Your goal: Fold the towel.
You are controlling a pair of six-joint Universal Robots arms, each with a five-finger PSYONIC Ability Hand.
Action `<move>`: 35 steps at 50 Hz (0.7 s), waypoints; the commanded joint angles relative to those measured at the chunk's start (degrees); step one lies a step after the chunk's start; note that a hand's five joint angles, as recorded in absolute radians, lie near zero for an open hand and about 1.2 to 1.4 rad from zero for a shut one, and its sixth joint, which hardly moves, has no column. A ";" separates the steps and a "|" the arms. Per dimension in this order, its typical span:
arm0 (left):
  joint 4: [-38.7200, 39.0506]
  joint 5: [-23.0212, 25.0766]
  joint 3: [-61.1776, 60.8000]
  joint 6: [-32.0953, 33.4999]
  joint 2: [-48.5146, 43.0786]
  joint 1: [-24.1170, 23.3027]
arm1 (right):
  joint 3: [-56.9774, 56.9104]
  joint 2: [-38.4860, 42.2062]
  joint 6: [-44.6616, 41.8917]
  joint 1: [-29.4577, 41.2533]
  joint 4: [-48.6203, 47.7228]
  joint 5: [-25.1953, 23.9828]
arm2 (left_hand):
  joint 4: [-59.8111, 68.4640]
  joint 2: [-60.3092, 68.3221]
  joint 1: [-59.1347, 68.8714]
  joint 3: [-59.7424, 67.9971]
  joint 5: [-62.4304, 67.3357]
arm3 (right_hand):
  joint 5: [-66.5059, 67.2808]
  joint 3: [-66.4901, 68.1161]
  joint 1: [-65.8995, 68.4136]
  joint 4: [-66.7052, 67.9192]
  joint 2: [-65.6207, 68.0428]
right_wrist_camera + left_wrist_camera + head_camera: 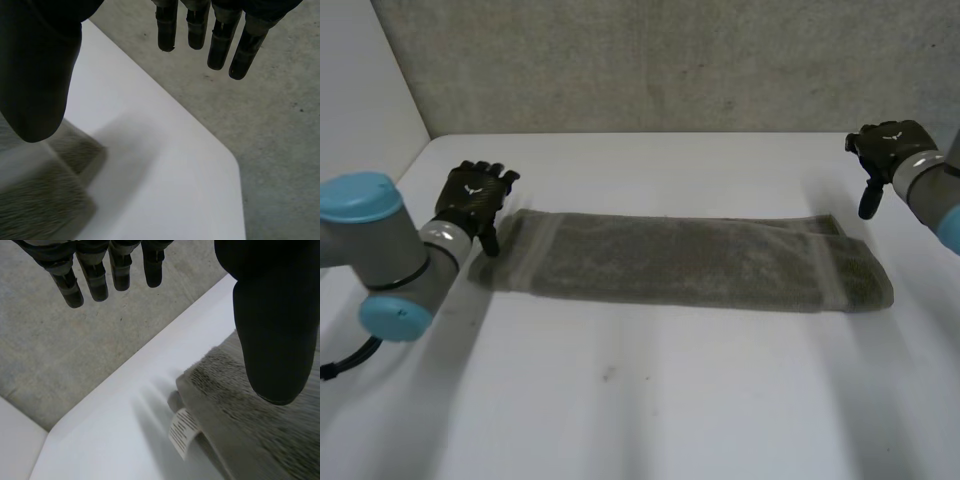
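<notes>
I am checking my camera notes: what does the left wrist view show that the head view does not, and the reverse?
Left wrist view alone: a white label at a corner of the towel, by the left robot hand. Head view alone: the right robot hand, past the towel's other end, and the towel's whole length. Both: the left robot hand, open, at one end of the towel on the white table.

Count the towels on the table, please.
1: a grey towel lying as a long strip across the table, between the left hand and the right hand. A second could lie hidden under it.
</notes>
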 commanded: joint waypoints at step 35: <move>9.34 0.38 -26.94 -11.57 20.91 1.14 | 45.86 -9.10 -11.14 -5.11 -27.51 -6.84 | 0.50 0.48 0.21 0.47 -1.64 | 66.60 66.29 66.49 65.35 66.40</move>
